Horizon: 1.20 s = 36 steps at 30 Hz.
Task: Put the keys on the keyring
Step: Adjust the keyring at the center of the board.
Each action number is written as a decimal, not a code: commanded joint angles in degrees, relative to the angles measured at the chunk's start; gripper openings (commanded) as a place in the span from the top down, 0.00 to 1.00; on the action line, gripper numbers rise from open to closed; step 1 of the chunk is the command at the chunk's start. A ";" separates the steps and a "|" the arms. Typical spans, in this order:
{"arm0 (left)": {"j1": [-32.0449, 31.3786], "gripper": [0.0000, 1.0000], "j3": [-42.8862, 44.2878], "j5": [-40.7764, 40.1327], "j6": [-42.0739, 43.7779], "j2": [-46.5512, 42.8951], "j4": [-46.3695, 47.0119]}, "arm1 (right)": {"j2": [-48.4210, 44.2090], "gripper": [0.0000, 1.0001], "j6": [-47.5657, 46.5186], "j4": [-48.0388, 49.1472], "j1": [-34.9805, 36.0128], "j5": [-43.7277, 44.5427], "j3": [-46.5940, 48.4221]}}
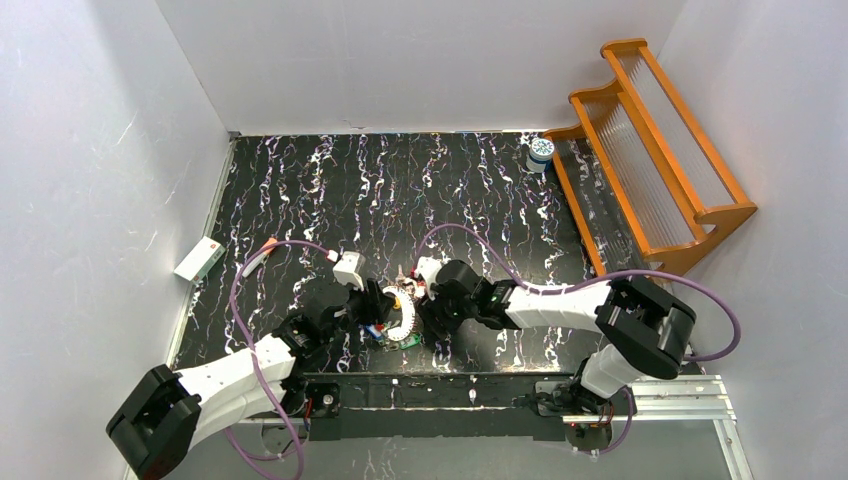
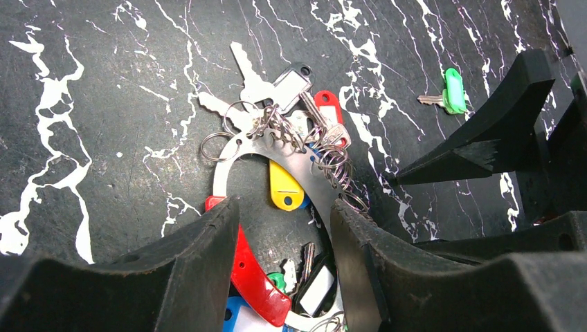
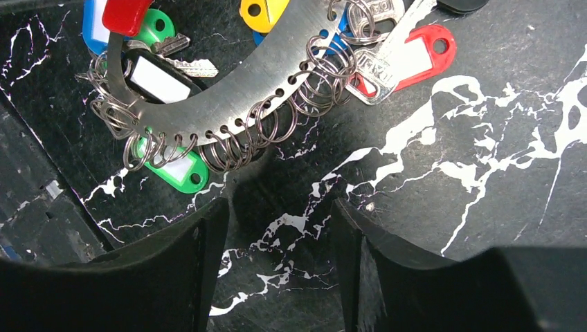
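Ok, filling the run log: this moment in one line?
left gripper: over keyring, grip unclear | right gripper: open, empty | green key: lying loose

Your left arm (image 1: 235, 375) and right arm (image 1: 560, 300) both reach inward, wrists low, tips almost meeting. Your left gripper (image 2: 285, 207) points mostly sideways, fingers partly apart. Your right gripper (image 3: 278, 207) stands spread, nothing between its fingers.

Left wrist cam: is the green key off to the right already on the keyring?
No, the green key lies alone on the tabletop, well apart from the keyring.
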 commanded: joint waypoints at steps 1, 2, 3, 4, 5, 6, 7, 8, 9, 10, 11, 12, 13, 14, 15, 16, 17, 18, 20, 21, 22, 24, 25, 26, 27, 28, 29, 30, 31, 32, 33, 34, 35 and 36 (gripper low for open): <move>0.34 0.50 -0.27 -0.69 -0.06 0.14 0.63 | -1.14 0.35 -1.40 -1.11 -0.24 1.72 -1.62; 0.34 0.50 -0.35 -0.68 -0.06 0.19 0.64 | -0.88 0.35 -1.65 -1.19 -0.23 2.14 -1.50; 0.34 0.50 -0.36 -0.66 -0.08 0.22 0.66 | -0.48 0.36 -1.98 -1.20 -0.22 2.20 -1.34; 0.32 0.50 -0.36 -0.62 -0.13 0.23 0.67 | 0.28 0.37 -2.20 -1.13 -0.22 2.23 -1.09; 0.32 0.50 -0.29 -0.62 -0.14 0.17 0.67 | 0.99 0.38 -2.32 -1.19 -0.20 2.24 -0.81; 0.32 0.50 -0.27 -0.66 -0.07 0.15 0.66 | 1.73 0.38 -2.34 -1.20 -0.24 2.18 -0.52; 0.34 0.50 -0.27 -0.62 -0.06 0.07 0.68 | 2.56 0.39 -2.34 -1.12 -0.23 3.01 -0.15; 0.30 0.50 -0.27 -0.66 -0.06 -0.02 0.53 | 3.31 0.40 -2.33 -1.05 -0.22 4.09 0.18; 0.29 0.50 -0.27 -0.70 -0.06 -0.15 0.51 | 4.05 0.41 -2.36 -0.95 -0.22 4.70 0.56; 0.29 0.50 -0.27 -0.77 -0.06 -0.27 0.51 | 4.77 0.42 -2.26 -0.98 -0.28 5.64 0.98; 0.29 0.50 -0.19 -0.80 -0.09 -0.29 0.36 | 5.28 0.43 -2.29 -0.95 -0.22 6.30 1.35; 0.29 0.50 -0.18 -0.89 -0.06 -0.42 0.33 | 5.67 0.43 -2.58 -0.63 -0.23 6.46 1.58; 0.34 0.50 -0.18 -0.95 -0.07 -0.46 0.28 | 6.00 0.44 -2.85 -0.22 -0.22 6.47 1.70; 0.30 0.50 -0.25 -1.01 -0.14 -0.50 0.26 | 6.21 0.44 -3.25 0.32 -0.28 6.13 1.78; 0.29 0.50 -0.27 -1.05 -0.12 -0.50 0.32 | 6.45 0.44 -3.54 0.82 -0.22 5.77 1.80; 0.35 0.50 -0.27 -1.12 -0.13 -0.47 0.25 | 6.68 0.44 -3.91 1.28 -0.22 5.42 1.88; 0.30 0.50 -0.27 -1.15 -0.10 -0.47 0.30 | 6.94 0.44 -4.09 1.53 -0.22 5.21 2.00; 0.29 0.50 -0.20 -1.23 -0.09 -0.42 0.26 | 7.24 0.44 -4.34 1.68 -0.23 5.20 2.17; 0.29 0.50 -0.18 -1.25 -0.06 -0.38 0.20 | 7.58 0.44 -4.61 2.01 -0.19 5.20 2.45; 0.29 0.50 -0.18 -1.30 -0.06 -0.40 0.22 | 7.55 0.45 -4.62 2.10 -0.28 5.30 2.61; 0.35 0.50 -0.18 -1.24 -0.06 -0.41 0.12 | 7.40 0.47 -4.62 2.13 -0.23 5.58 2.74; 0.31 0.50 -0.31 -1.31 -0.13 -0.47 0.09 | 6.98 0.51 -4.55 2.29 -0.34 6.19 3.01; 0.30 0.50 -0.40 -1.38 -0.19 -0.47 0.13 | 6.67 0.54 -4.47 2.43 -0.34 6.39 3.14; 0.35 0.50 -0.48 -1.40 -0.22 -0.39 0.18 | 6.37 0.56 -4.20 2.60 -0.35 6.57 3.32; 0.30 0.50 -0.45 -1.41 -0.23 -0.38 0.22 | 6.11 0.58 -4.06 2.77 -0.45 6.72 3.52; 0.30 0.50 -0.52 -1.41 -0.23 -0.38 0.21 | 5.96 0.61 -3.68 2.97 -0.66 6.80 3.70; 0.34 0.50 -0.53 -1.42 -0.23 -0.38 0.17 | 5.70 0.63 -3.26 3.36 -1.01 6.81 3.86; 0.32 0.50 -0.50 -1.45 -0.23 -0.42 0.16 | 5.48 0.65 -2.76 3.67 -1.38 6.69 3.95; 0.32 0.50 -0.53 -1.46 -0.19 -0.39 0.14 | 5.36 0.66 -2.25 3.98 -1.98 6.40 4.12; 0.34 0.50 -0.53 -1.47 -0.23 -0.38 0.09 | 5.25 0.67 -1.77 4.06 -2.59 5.94 4.24; 0.31 0.50 -0.53 -1.49 -0.23 -0.38 0.03 | 5.10 0.67 -1.31 4.07 -3.28 5.01 4.40; 0.35 0.50 -0.53 -1.49 -0.23 -0.46 -0.09 | 4.94 0.67 -0.90 3.87 -4.03 4.10 4.56; 0.36 0.50 -0.53 -1.49 -0.23 -0.55 -0.19 | 4.69 0.67 -0.54 3.63 -4.77 3.10 4.68; 0.31 0.50 -0.61 -1.49 -0.28 -0.63 -0.21 | 4.43 0.67 -0.17 3.37 -5.53 0.89 4.70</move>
